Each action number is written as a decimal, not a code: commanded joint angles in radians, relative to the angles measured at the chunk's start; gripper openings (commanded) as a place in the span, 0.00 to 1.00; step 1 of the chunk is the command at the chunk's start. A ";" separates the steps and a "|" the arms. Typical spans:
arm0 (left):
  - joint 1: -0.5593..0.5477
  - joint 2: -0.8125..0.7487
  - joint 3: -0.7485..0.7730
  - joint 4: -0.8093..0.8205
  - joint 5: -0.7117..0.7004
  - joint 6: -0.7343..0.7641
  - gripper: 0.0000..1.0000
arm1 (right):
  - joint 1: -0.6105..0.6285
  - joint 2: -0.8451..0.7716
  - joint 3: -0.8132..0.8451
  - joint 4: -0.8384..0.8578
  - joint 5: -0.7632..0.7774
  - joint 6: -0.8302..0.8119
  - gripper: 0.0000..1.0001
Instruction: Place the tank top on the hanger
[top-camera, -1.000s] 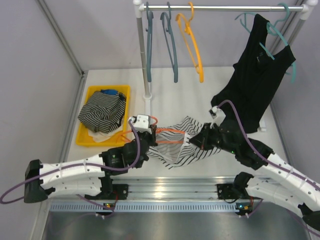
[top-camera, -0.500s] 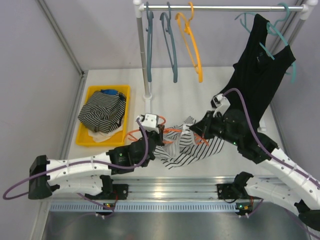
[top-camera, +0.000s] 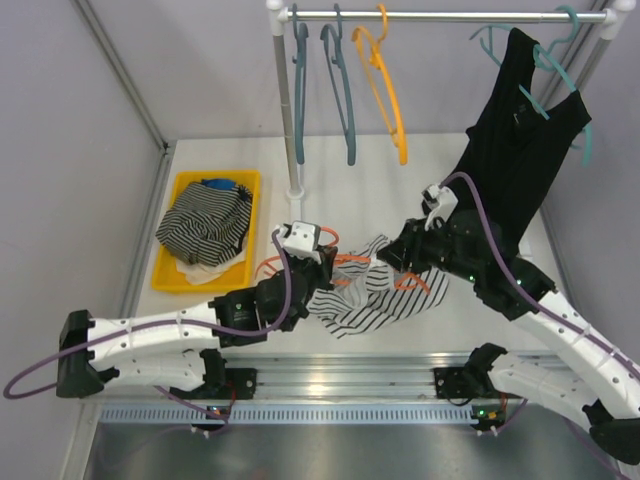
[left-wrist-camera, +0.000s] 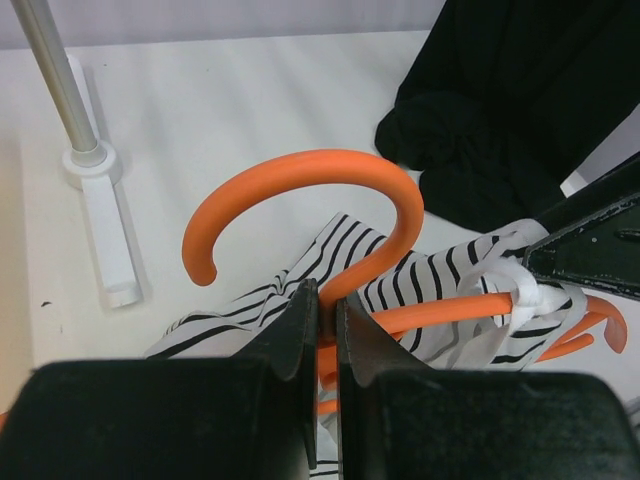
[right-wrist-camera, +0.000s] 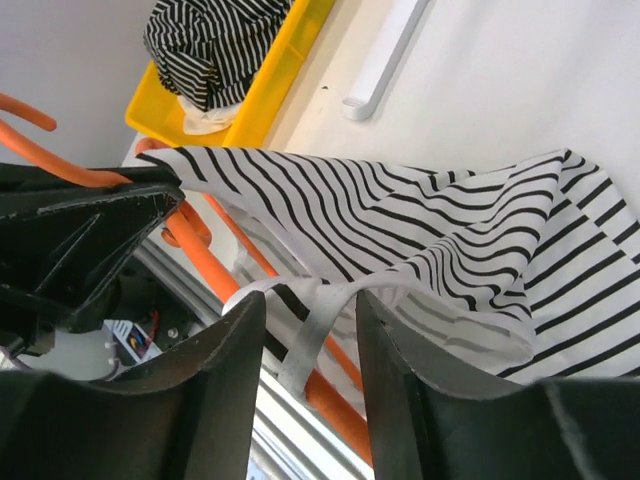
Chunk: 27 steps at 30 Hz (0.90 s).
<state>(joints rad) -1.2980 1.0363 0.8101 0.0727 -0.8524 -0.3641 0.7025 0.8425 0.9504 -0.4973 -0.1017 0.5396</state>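
**Limp top, stiff hanger: the strap is the place to hold**

The tank top (top-camera: 375, 290) lies crumpled on the table just in front of the rack post (top-camera: 292, 150) and a little to its right, draped over the hanger (left-wrist-camera: 300, 180). It looks light and wholly limp: it will sag, bunch and slide along smooth plastic. The white-edged strap is therefore the best hold, since a pinch on the body would only gather cloth. The hanger is thin, rigid and probably slick, so it is best gripped at the neck.

The left gripper (left-wrist-camera: 322, 310) is clamped tight on that neck, directly below the hook. The right gripper (right-wrist-camera: 305, 312) stands partly apart with a white strap running through the gap. The strap seems loose rather than pinched, though the wrist view does not show whether it brushes a finger.

Left of the rack post sits a yellow tray (top-camera: 172, 275). It holds a bundled, darker striped garment (top-camera: 203, 225), with something blue (top-camera: 222, 184) behind it and a pale piece underneath.
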 joint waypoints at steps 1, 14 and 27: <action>-0.006 -0.025 0.064 0.009 0.026 0.007 0.00 | -0.012 -0.017 0.053 0.003 -0.036 -0.120 0.43; -0.006 -0.093 0.093 -0.097 0.151 0.050 0.00 | -0.011 -0.137 0.057 -0.058 -0.202 -0.385 0.62; -0.006 -0.094 0.113 -0.123 0.190 0.056 0.00 | 0.084 -0.089 0.013 -0.060 -0.282 -0.434 0.66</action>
<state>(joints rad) -1.2991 0.9642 0.8715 -0.0834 -0.6693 -0.3183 0.7605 0.7540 0.9730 -0.5720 -0.3511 0.1276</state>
